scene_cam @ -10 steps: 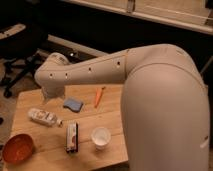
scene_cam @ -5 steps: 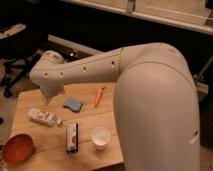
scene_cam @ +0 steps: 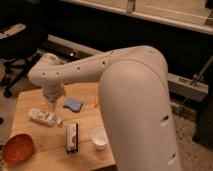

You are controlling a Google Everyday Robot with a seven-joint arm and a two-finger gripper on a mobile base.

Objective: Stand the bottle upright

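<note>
One view only. Camera sits high, close behind the arm [scene_cam: 135, 95], facing down across the table [scene_cam: 47, 144]; the gripper [scene_cam: 53, 104] hangs left of centre in frame.

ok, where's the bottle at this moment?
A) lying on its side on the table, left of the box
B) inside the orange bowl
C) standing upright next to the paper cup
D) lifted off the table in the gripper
A: the bottle lies on its side on the table, left of the box. The gripper hangs close above it, beside the blue sponge, and is not lifting it.
</note>
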